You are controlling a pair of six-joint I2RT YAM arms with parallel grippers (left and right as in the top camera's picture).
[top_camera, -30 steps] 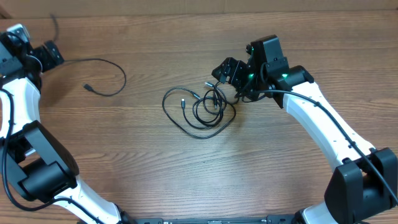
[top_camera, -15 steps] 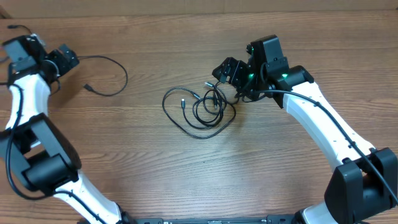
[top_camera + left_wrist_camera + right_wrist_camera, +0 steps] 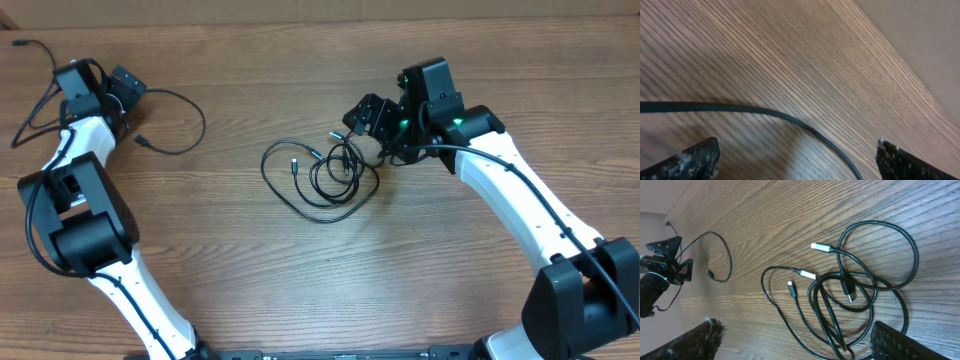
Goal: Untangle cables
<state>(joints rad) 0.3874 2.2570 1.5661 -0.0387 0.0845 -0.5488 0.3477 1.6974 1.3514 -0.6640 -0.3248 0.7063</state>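
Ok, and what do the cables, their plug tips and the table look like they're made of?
Cables: black, smooth jacket, likely rubber or plastic; they curl in loose loops with a faint sheen. Plug tips: silvery, probably metal, catching the light brightly. Table: wood or wood-look laminate, matte brown with straight grain lines; which of the two cannot be told.

Overhead looks straight down on the whole brown wooden counter (image 3: 300, 280); the left wrist view sits low, the right higher, sharing its tangled black cables (image 3: 847, 287).

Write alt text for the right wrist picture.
A tangle of thin black cables with silvery plug tips lies on a brown wooden table before the open right gripper. One separate black cable loops farther off.
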